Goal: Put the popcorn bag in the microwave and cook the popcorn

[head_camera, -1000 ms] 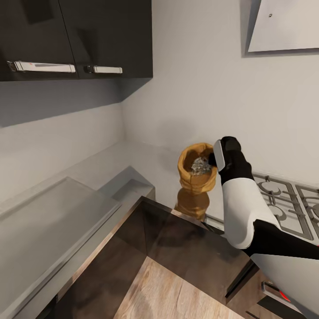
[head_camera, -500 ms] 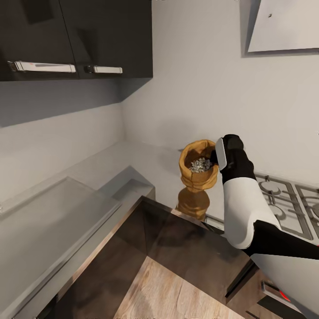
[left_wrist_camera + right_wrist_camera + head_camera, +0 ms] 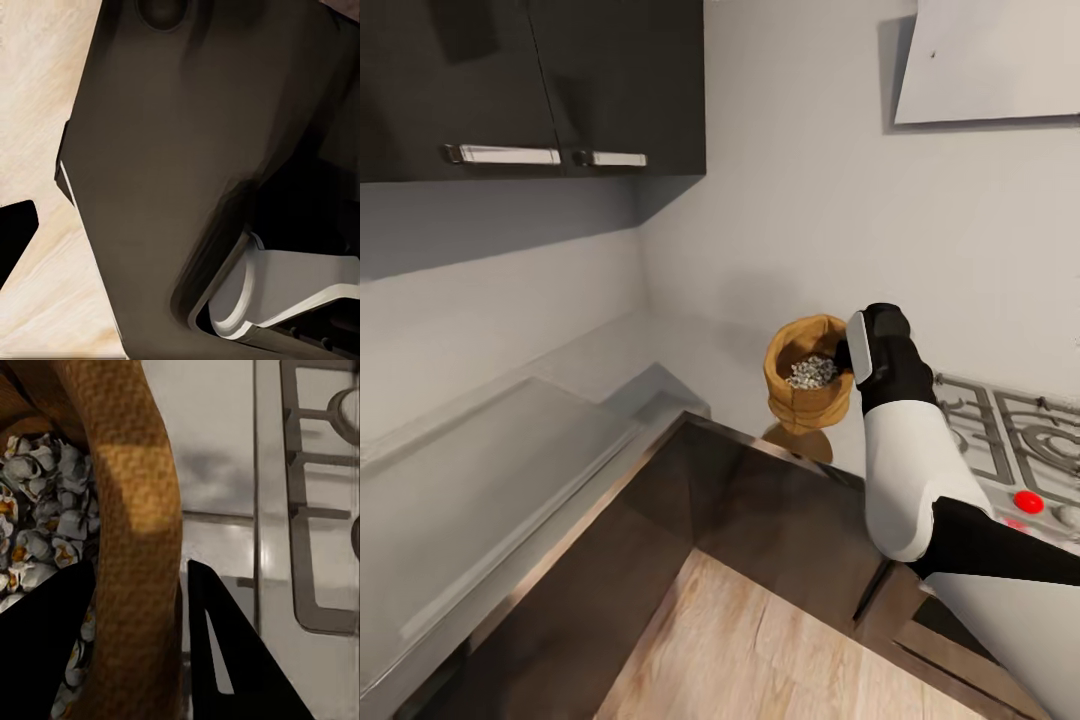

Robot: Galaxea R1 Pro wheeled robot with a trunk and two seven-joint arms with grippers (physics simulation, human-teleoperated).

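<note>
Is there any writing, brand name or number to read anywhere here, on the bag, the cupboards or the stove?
None: no readable text in any view.
The popcorn bag, held by the right gripper, is plain brown cloth, no print.
The cupboards carry only bare metal handles.
The hob has a red knob with no marking legible.

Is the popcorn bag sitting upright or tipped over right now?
Upright: the popcorn bag has its open mouth facing up, popcorn inside, right gripper pinching its rim.
</note>
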